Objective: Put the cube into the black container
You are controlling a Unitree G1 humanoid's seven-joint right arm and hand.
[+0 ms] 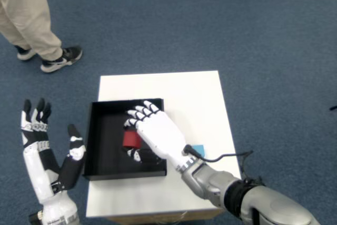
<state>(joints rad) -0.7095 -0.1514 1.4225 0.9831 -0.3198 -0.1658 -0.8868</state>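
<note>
Head view
Table: a white table [189, 93] stands on blue carpet; it carries everything of the task.
Container: the black container [105, 146] lies at the table's left edge, reaching to near the front edge.
Right hand: the right hand [158, 133] reaches over the right wall of the container, palm down, with its fingers [141, 113] pointing to the far-left corner of the table.
Cube: the red cube [130, 139] is under the palm, pinched between the thumb and the fingers, so the hand is gripping it. It is inside the outline of the container, near the middle. I cannot tell if it touches the floor of the container or hangs just above it.
Left hand: the left hand [45, 148] is raised beside the table's left edge, fingers apart, holding nothing.
Other things: a small blue item [197, 150] lies near the table's right edge, just beside the right wrist; a person's legs [31, 19] are on the carpet beyond the far-left corner.
Risk, release: if the cube is not yet down, opening the fingers may let it bounce or roll.
Risk, wall: the wrist is low over the right wall; pulling back may catch the rim and shift the container toward the right and front.
Risk, sticking: the cube may cling to the thumb and come out again when the hand lifts.
</note>
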